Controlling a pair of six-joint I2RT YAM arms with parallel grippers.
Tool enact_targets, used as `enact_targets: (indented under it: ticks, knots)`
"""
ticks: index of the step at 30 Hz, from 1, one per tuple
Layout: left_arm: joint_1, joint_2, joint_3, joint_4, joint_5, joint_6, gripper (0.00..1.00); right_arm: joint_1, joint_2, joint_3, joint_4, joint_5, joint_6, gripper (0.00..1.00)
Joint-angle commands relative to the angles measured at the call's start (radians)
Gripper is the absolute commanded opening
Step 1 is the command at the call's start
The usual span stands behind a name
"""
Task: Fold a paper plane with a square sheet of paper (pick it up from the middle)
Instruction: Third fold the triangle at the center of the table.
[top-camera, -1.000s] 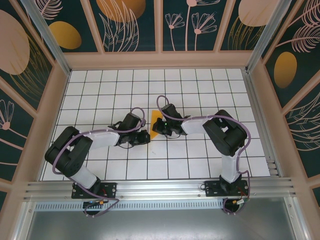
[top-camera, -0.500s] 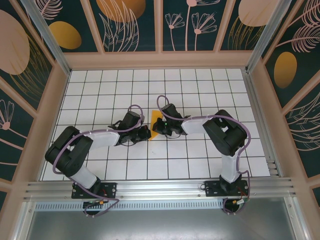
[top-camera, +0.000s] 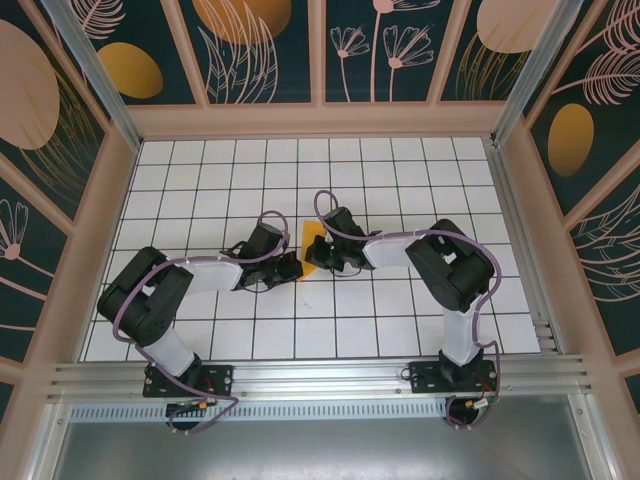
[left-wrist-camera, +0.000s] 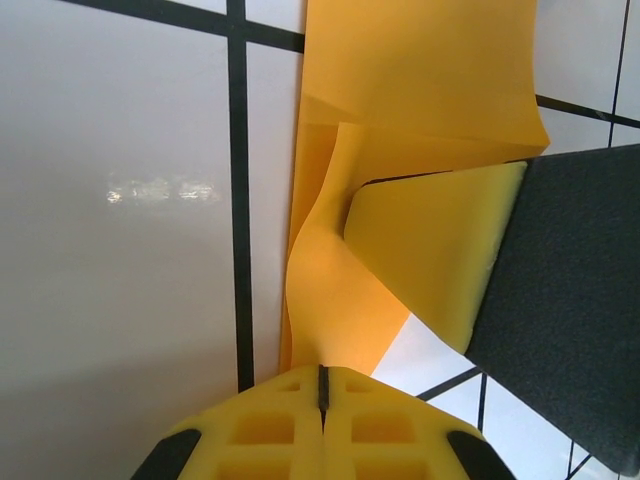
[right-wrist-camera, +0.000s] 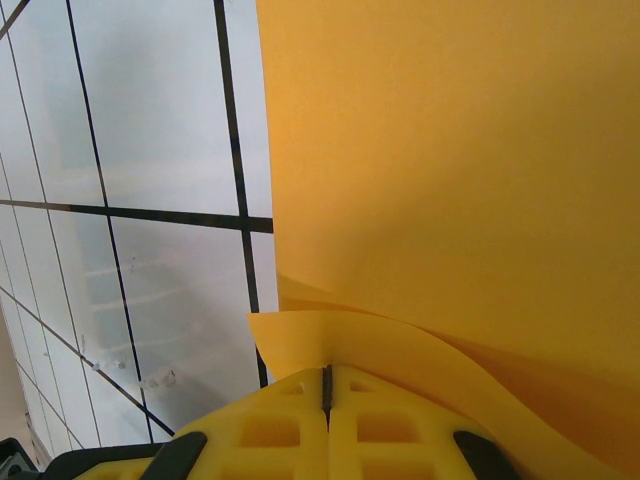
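The square sheet of paper (top-camera: 312, 239) is a small creased orange shape on the white grid floor, between the two grippers. My left gripper (top-camera: 292, 267) is shut on its near left edge; in the left wrist view the paper (left-wrist-camera: 400, 90) rises in a curl from the closed pads (left-wrist-camera: 322, 372). My right gripper (top-camera: 314, 256) is shut on a lifted flap; the right wrist view has that flap of paper (right-wrist-camera: 460, 170) running into the closed jaws (right-wrist-camera: 326, 374). The right gripper's yellow pad (left-wrist-camera: 430, 250) lies against the sheet in the left wrist view. No finished paper plane shape can be made out.
The white gridded floor (top-camera: 400, 180) is walled in by a wooden frame (top-camera: 320, 120) with patterned panels. An aluminium rail (top-camera: 320, 378) runs along the near edge by the arm bases. Open tiles lie toward the back and both sides.
The left gripper has closed fully on the paper's edge and moved in a little toward the right gripper. The left elbow shifted slightly right. The right arm held still.
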Motion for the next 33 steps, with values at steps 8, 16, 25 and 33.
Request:
enact_targets:
  ticks: [8,16,25,33]
  knots:
    - [-0.001,0.033,0.007,-0.048,-0.041,0.005,0.05,-0.026,-0.098,0.058,-0.069,-0.008,-0.108,0.13]
    - [-0.001,0.038,0.01,-0.048,-0.042,0.006,0.06,-0.024,-0.125,0.0,-0.058,-0.028,-0.101,0.1]
    - [-0.001,0.041,0.016,-0.052,-0.042,0.006,0.06,-0.024,-0.096,-0.025,-0.06,-0.05,-0.102,0.06]
    - [0.0,0.039,0.019,-0.053,-0.043,0.006,0.06,-0.024,-0.055,-0.036,-0.034,-0.072,-0.091,0.05]
